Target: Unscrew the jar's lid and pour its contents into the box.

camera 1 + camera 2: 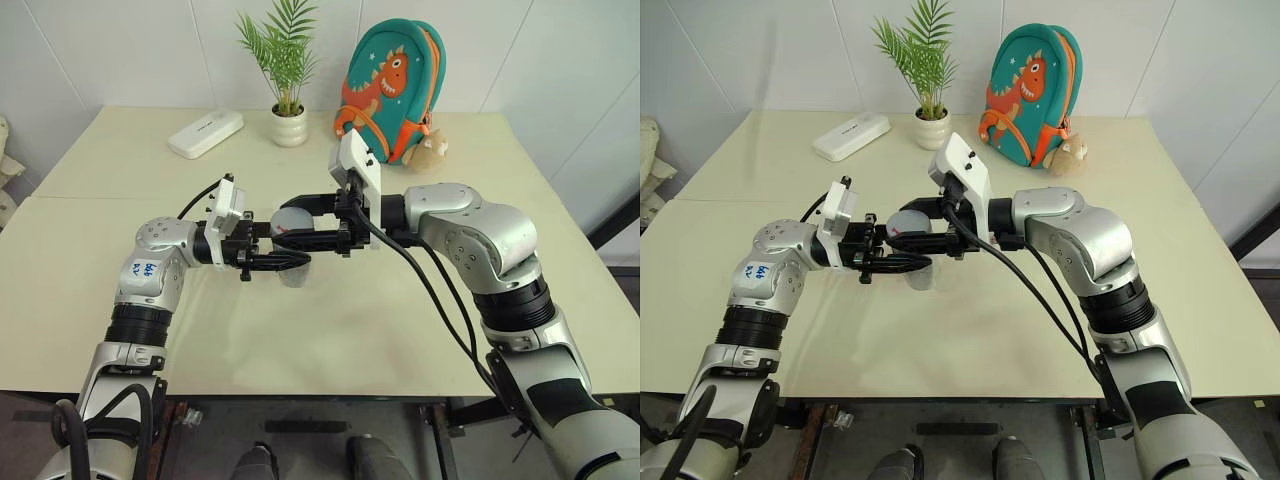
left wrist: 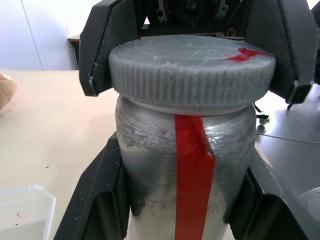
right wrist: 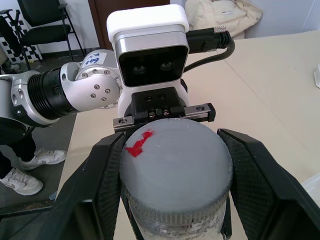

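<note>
We are seeing both grippers meeting over the middle of the table [image 1: 420,330], the left gripper [image 1: 290,262] clamping the jar [image 2: 192,170] and the right gripper [image 1: 300,222] clamping the lid [image 3: 175,165], blocking that spot. Wide bare tabletop is lying open in front and to both sides. Along the far edge a white case [image 1: 206,133], a plant pot [image 1: 289,126] and a backpack [image 1: 392,90] are standing in the way.

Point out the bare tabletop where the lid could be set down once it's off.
Free: the near table strip between both arms and the front edge, and the left side below the white case. Crowded: the far edge, where the case, plant pot and backpack line up, and the middle, where both grippers clamp the jar and lid.
</note>
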Controlling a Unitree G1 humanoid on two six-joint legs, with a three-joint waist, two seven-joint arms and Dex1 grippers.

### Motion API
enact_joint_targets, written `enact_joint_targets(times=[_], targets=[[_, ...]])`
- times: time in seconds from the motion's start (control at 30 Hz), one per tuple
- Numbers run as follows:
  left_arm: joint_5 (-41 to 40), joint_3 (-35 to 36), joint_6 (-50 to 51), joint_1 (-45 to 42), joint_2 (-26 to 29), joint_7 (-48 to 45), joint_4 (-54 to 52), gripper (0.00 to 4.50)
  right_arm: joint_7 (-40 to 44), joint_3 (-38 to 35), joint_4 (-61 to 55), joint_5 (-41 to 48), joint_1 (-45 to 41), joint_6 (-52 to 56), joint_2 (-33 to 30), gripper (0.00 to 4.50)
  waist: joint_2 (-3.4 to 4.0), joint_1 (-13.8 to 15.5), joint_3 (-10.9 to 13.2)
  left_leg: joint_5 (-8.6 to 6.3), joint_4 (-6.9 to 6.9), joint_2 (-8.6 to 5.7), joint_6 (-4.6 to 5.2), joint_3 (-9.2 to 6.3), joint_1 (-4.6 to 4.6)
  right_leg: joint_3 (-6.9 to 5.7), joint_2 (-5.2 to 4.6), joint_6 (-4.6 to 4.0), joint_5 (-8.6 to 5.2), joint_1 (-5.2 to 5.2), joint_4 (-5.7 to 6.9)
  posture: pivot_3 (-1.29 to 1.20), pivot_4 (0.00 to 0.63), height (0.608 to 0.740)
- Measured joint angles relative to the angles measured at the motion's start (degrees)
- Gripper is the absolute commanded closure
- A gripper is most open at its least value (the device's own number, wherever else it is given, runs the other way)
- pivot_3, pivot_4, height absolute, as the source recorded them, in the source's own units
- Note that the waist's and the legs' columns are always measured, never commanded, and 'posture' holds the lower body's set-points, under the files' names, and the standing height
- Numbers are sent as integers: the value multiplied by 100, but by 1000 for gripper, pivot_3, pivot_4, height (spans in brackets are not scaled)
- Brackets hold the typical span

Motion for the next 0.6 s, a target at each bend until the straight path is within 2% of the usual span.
enact_joint_targets(times=[0.6], targets=[[-17,-2,-21,71,-15,59,-177,2520,155,-16,17,28,0,-143,-86,1845,0,1,0,0,0,0,0,0,0,0,0,0,0,0,0,0,150,740]])
